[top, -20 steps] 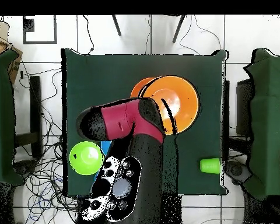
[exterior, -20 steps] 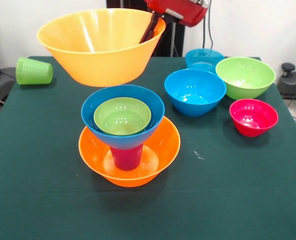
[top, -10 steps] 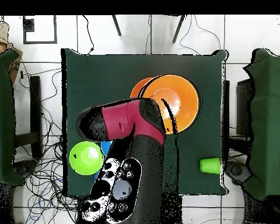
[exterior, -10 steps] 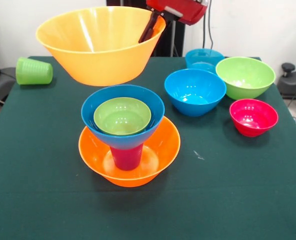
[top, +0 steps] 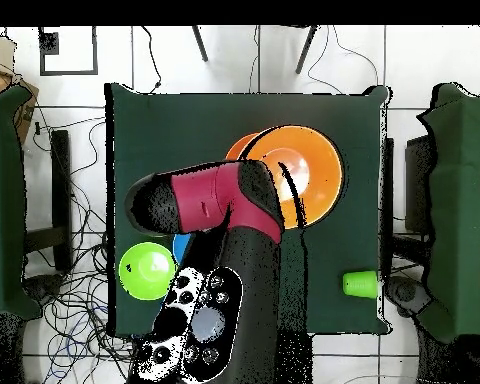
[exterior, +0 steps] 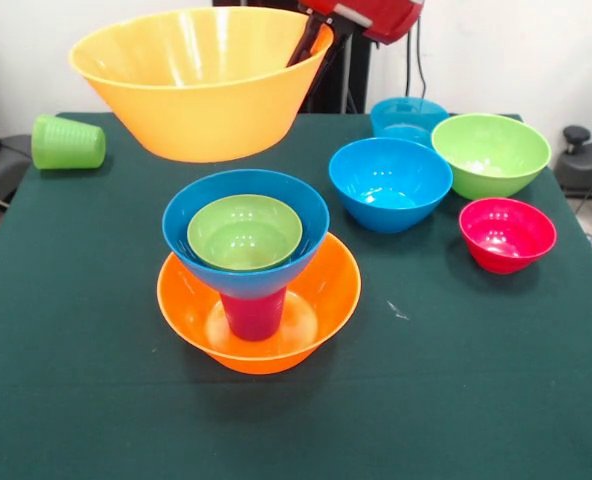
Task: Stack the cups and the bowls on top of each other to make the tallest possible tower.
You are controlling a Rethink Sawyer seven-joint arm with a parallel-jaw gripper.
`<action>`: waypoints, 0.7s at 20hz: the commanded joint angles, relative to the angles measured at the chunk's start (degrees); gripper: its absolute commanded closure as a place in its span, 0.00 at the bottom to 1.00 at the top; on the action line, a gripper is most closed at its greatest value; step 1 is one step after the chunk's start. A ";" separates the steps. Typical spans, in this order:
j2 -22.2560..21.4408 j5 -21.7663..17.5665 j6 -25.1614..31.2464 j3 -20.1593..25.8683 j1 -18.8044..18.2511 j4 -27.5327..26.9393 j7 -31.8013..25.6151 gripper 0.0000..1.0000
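Tower (exterior: pixel 248 290) sits left of centre on the tabletop (exterior: pixel 456 380): orange bowl (exterior: pixel 316 300) at the base, purple-magenta cup (exterior: pixel 253 315) upright inside it, blue bowl (exterior: pixel 191 215) perched on the cup, lime green bowl (exterior: pixel 244 232) nested in the blue one.

Second large orange bowl (exterior: pixel 198 85) is airborne at 12 o'clock of the tower, well clear of it, tilted slightly. Hand (exterior: pixel 306 42) is clamped on its rim at the right side, one dark finger (exterior: pixel 302 45) running down inside the wall. Red arm (exterior: pixel 371 15) enters from the top edge. Overhead view: arm (top: pixel 224 215) covers much of the pile, lifted bowl (top: pixel 319 170) shows past it.

Loose items, front view: light green cup (exterior: pixel 68 142) on its side at the far left edge, roughly 10 o'clock of the tower. At 2 o'clock: medium blue bowl (exterior: pixel 390 183), teal-blue bowl (exterior: pixel 408 118) behind it, second lime green bowl (exterior: pixel 491 152) to their right. Red-pink bowl (exterior: pixel 507 233) at 3 o'clock, near the right edge. All upright, none touching the tower.
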 commanded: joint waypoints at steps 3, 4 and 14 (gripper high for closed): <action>-0.16 2.03 7.74 2.48 0.76 -4.41 5.42 1.00; -0.08 2.20 8.25 2.57 0.70 -4.80 5.18 1.00; 1.93 2.77 9.61 2.98 0.19 -8.19 5.59 1.00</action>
